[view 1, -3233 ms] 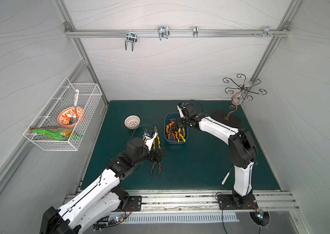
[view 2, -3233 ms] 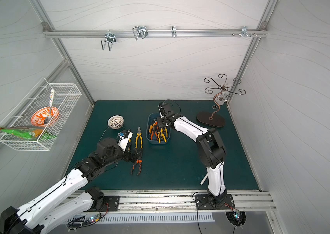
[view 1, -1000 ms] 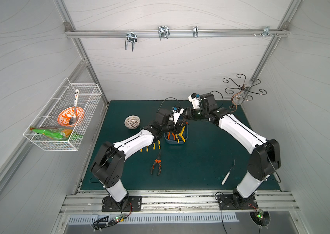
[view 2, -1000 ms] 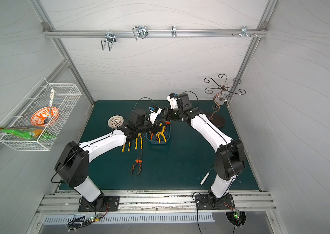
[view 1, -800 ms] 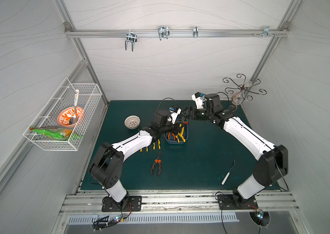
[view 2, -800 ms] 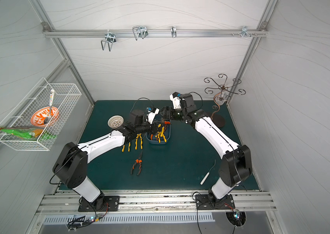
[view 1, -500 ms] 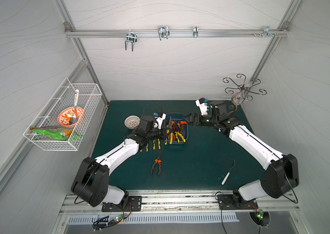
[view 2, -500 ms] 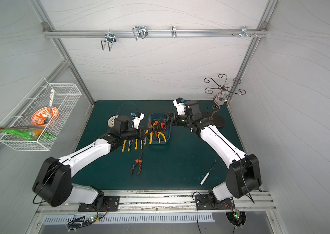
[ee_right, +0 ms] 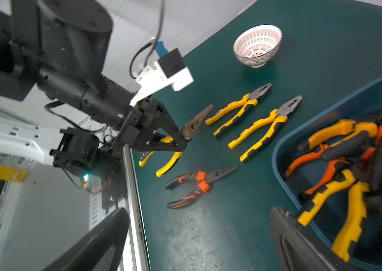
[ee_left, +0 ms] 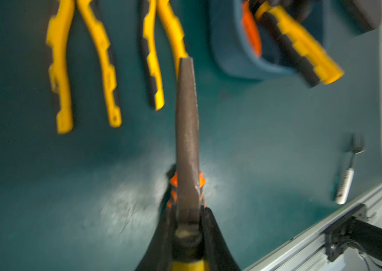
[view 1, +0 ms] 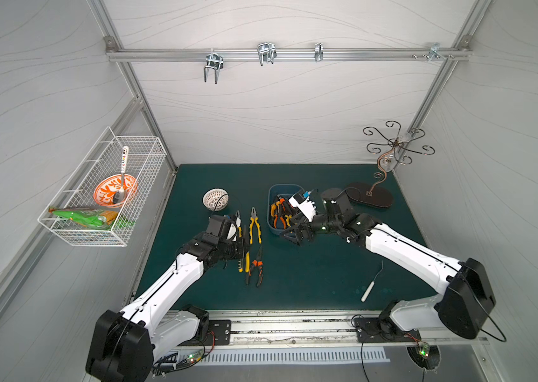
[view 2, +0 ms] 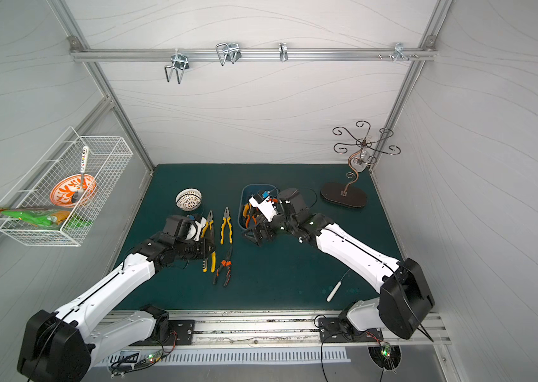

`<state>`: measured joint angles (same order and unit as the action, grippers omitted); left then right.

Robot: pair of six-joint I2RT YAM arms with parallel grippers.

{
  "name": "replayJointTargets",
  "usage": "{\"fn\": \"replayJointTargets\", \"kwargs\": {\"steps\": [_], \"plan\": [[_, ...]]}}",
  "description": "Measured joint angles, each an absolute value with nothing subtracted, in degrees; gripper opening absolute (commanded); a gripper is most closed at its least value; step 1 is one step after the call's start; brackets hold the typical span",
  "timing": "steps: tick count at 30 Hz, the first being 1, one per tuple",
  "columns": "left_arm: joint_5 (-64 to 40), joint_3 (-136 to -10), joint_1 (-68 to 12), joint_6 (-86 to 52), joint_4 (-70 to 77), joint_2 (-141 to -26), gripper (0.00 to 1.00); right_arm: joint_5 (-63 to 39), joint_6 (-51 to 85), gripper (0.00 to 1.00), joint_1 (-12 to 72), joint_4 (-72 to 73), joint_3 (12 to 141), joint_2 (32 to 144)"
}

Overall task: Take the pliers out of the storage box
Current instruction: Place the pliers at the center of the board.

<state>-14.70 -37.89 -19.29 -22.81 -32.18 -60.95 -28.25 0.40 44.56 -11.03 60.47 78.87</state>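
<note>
The pliers [ee_right: 279, 117] have dull, dark grey metal jaws, matt and faintly pitted on the long-nosed pair [ee_left: 186, 140], and moulded handles of yellow or orange plastic with black rubbery grip. The storage box [ee_right: 368, 99] is smooth slate-blue plastic with a soft sheen, and the white perforated bowl [ee_right: 256, 47] looks glossy. The dark green mat [ee_left: 267, 145] is matt and finely textured, with a pale scuffed patch

Storage box [ee_right: 349, 98] partly beyond the right wrist view's edge; left wrist view's pliers [ee_left: 64, 110] blurry.
</note>
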Motion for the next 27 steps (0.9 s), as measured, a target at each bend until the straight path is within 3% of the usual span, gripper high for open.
{"fn": "replayJointTargets", "kwargs": {"steps": [10,27], "plan": [[-9.4,-37.7,-16.9,-21.3,-38.2,-66.0,0.00,-25.5,-7.3,0.99,48.7,-15.2,60.5,78.0],[-13.0,-37.7,-16.9,-18.7,-35.0,-77.7,0.03,-25.4,-11.4,0.99,49.3,-16.7,60.2,76.9]]}}
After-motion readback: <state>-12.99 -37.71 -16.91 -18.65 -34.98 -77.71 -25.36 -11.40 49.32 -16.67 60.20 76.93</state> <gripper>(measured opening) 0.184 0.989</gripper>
